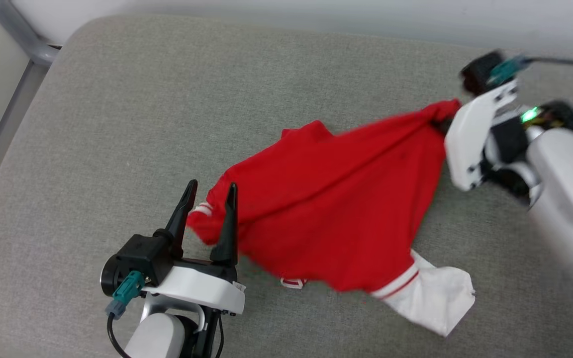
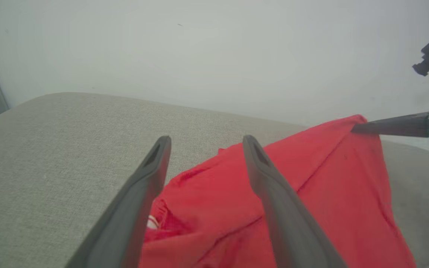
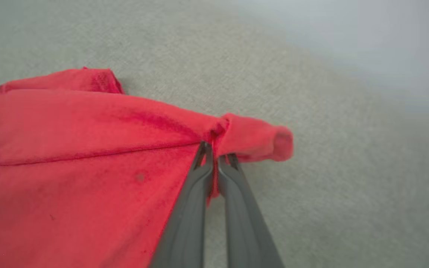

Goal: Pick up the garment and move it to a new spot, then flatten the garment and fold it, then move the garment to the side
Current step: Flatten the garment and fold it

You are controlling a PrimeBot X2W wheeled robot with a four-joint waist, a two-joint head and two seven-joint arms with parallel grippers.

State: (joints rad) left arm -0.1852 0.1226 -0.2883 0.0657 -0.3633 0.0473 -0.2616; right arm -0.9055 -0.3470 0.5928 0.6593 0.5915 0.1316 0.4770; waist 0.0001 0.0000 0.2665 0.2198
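Left gripper (image 1: 212, 185) hovers with fingers spread at the garment's (image 1: 336, 209) left end; right gripper (image 3: 214, 150) fingers pinch its red tip near the cushion's (image 1: 167, 99) far right edge.

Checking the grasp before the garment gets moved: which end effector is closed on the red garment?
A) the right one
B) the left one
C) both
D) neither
A: the right end effector is shut on a bunched corner of the garment, while the left end effector stands open near the other end.
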